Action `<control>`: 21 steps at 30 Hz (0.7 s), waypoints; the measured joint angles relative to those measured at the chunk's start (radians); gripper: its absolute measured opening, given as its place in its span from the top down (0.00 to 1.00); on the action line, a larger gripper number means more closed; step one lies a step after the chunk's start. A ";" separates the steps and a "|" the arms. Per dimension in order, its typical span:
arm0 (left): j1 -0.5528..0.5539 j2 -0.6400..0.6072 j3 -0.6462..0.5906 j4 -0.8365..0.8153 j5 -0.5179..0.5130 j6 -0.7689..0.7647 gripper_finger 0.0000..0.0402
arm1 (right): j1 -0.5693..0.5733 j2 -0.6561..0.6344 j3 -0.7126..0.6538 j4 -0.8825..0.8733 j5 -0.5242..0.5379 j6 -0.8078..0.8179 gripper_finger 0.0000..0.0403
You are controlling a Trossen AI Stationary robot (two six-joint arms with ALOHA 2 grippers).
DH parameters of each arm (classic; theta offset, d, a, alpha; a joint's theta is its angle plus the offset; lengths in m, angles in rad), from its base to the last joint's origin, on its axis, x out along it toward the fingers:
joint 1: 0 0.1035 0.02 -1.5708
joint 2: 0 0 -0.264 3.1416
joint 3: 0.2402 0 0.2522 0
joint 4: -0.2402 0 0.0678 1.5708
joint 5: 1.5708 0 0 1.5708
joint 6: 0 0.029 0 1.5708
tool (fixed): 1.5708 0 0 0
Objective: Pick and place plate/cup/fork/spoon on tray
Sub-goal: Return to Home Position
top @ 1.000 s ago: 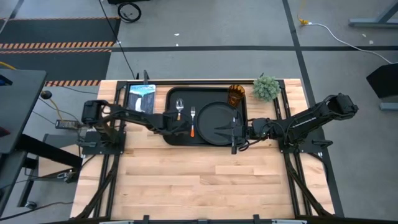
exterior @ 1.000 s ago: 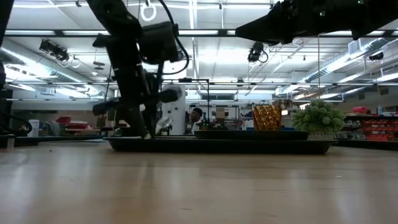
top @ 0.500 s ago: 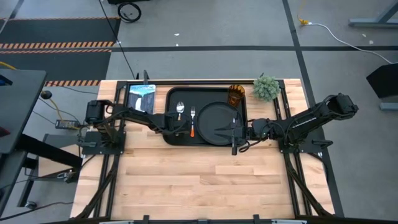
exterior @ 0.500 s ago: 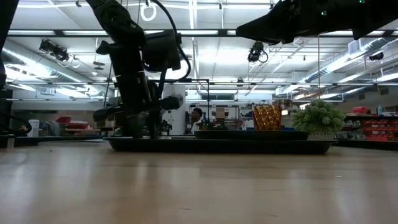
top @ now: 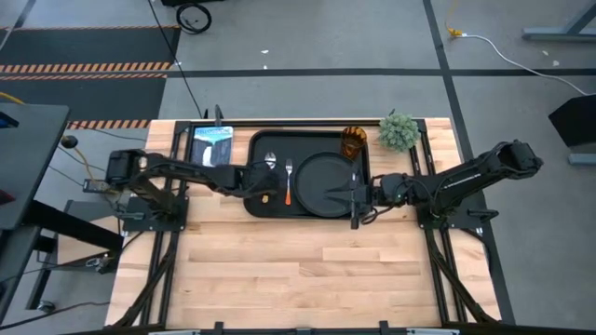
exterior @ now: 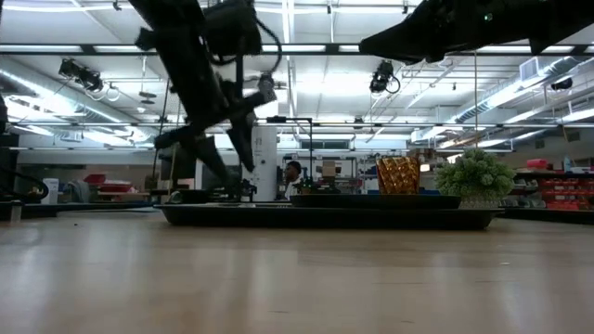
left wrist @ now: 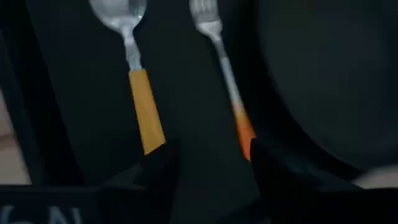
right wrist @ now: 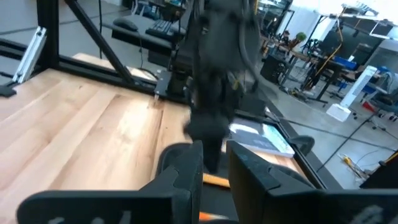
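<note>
Now you have all four pieces on the tray [top: 261, 205], which lies at the far middle of the wooden surface [top: 307, 270]. Your plate [top: 326, 179] sits in the tray's right half, and the cup [top: 352, 142] stands upright in the tray's far right corner, just beside the plate's rim. Left of the plate the fork [top: 289, 181] lies with its tines toward the far edge and its orange-red handle toward the near one. The spoon [top: 270, 161] lies parallel to it on the left, apart from it, bowl toward the far edge as well; your left wrist view shows the spoon [left wrist: 138, 81] and fork [left wrist: 224, 74] side by side on the black floor of the tray, with the plate's curved rim [left wrist: 323, 93] next to the fork.

Your left gripper [top: 262, 186] hangs over the tray's left end, above the spoon's handle; its fingers stand apart and hold nothing. In the low view it [exterior: 227, 153] is raised clear of the tray [exterior: 325, 218].

Your right gripper [top: 352, 197] waits high above the plate's right side, its fingers slightly apart and empty. A small green plant [top: 399, 131] stands on the surface just right of the tray's far corner.
</note>
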 joint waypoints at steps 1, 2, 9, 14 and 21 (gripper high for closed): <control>-0.002 -0.019 0.000 0.010 -0.002 0.039 0.50 | -0.010 -0.015 0.000 -0.025 -0.005 0.002 0.81; -0.007 -0.036 0.000 0.047 -0.002 0.086 0.51 | -0.020 -0.029 0.000 -0.045 -0.013 0.006 0.81; -0.032 -0.168 -0.001 0.128 -0.001 0.349 0.55 | -0.062 -0.123 0.000 -0.138 -0.046 0.041 0.81; -0.038 -0.264 0.003 0.171 0.013 0.499 0.57 | -0.066 -0.172 0.000 -0.178 -0.047 0.045 0.81; -0.044 -0.399 0.000 0.164 0.082 0.690 0.57 | -0.071 -0.260 0.000 -0.273 -0.053 0.045 0.81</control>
